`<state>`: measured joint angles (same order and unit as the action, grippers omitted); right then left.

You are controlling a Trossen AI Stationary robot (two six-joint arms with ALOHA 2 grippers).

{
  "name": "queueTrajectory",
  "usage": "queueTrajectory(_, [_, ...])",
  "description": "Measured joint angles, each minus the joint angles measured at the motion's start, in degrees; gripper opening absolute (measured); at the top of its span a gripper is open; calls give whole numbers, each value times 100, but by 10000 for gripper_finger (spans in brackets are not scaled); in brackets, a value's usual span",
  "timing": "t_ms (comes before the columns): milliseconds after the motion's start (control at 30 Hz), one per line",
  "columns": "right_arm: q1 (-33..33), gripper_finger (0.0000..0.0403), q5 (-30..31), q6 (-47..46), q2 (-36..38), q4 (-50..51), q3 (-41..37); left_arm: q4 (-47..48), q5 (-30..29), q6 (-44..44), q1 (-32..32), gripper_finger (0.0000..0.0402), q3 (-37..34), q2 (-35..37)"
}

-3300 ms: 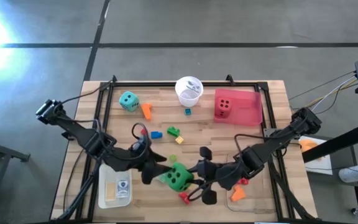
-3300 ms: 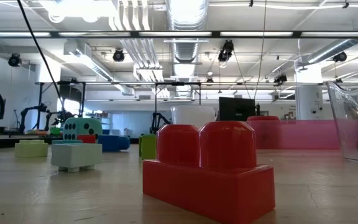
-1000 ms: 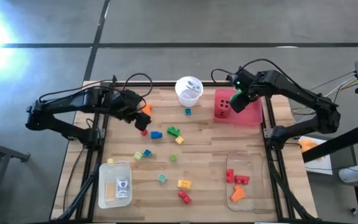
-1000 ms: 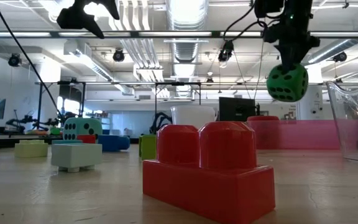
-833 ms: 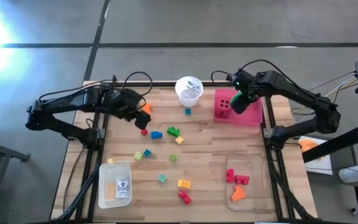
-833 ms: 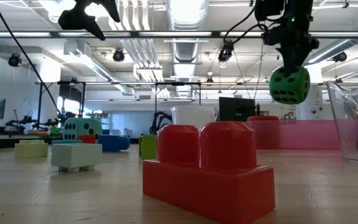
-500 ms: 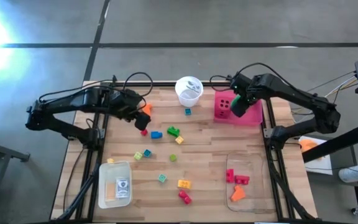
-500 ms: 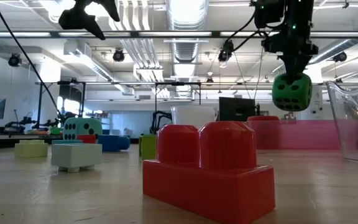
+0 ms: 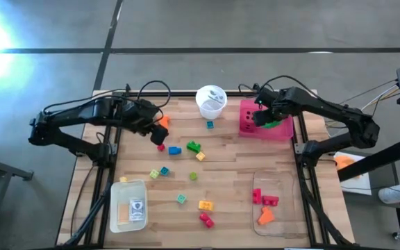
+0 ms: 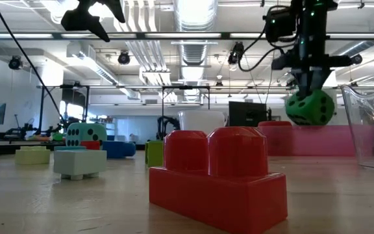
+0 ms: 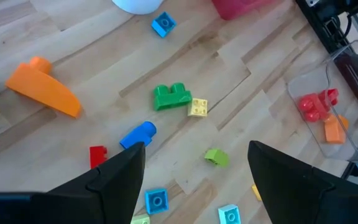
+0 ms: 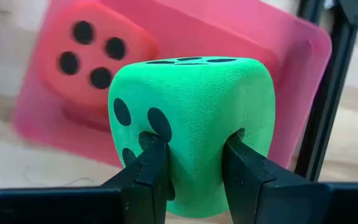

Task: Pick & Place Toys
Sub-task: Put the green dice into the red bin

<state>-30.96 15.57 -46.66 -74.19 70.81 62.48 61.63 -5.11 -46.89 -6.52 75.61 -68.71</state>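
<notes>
One green black-dotted die (image 12: 191, 118)

the pink tray (image 9: 281, 129) already holds the red die (image 9: 249, 119) on the side nearer the white cup (image 9: 211, 100), leaving bare floor toward the table's right edge. mid-table, bricks lie loosely scattered with open wood between them; the clear tray (image 9: 274, 201) and white tray (image 9: 128, 205) occupy the near corners.

Grey concrete floor (image 9: 269, 28) around wooden plank tabletop (image 9: 228, 173), dark line across it, bright glare at one corner. Beyond: open industrial hall, white ceiling ducts (image 10: 193, 16), strip lights, hanging cables, dark monitor (image 10: 245, 114), distant benches.
</notes>
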Motion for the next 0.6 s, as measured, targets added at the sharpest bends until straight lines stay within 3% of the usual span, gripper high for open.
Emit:
queueTrajectory(300, [-35, 100, 394, -988, -223, -441, -121, 5, 2, 23, 0, 285, -2, 0])
queueTrajectory(600, [-179, 100, 272, -1359, 635, -969, -722, 198, 23, 44, 0, 285, -2, 0])
